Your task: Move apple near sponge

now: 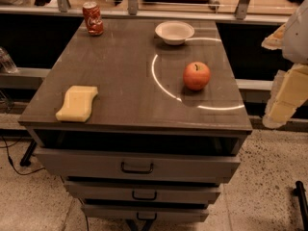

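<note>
The apple (196,75), red-orange with a short dark stem, sits on the right half of the dark tabletop (130,90). The pale yellow sponge (77,103) lies flat near the front left corner, well apart from the apple. My gripper (285,96) is at the right edge of the view, off the table's right side and to the right of the apple. It touches nothing and holds nothing that shows.
A red soda can (93,18) stands at the back left corner. A white bowl (174,32) sits at the back, behind the apple. The table is a drawer cabinet (137,166) with several drawers. A railing (144,8) runs behind it.
</note>
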Available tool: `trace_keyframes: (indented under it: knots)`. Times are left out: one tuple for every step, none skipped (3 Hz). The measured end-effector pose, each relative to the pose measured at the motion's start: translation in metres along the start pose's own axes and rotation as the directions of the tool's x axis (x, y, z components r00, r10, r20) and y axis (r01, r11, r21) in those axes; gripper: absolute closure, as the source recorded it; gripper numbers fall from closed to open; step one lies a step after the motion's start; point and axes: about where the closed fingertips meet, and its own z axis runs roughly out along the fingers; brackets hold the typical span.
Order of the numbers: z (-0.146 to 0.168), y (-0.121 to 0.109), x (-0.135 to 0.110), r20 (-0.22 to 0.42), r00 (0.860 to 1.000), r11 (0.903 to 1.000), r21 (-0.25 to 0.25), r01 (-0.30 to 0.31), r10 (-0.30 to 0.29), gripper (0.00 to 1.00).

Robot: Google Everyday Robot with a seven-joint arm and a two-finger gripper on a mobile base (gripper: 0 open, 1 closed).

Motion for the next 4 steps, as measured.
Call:
trace_keyframes:
  knots:
    - [0.000,0.000,0.000,0.000,1.000,1.0000,0.000,0.000,0.000,0.00]
    - [0.014,-0.035,-0.002,0.064,0.997,0.9995,-0.001,0.033,-0.033,0.00]
    - [0.063,-0.107,-0.028,0.208,0.971,0.9914,-0.037,0.125,-0.115,0.00]
    - [0.090,-0.140,-0.048,0.289,0.946,0.9850,-0.048,0.166,-0.145,0.00]
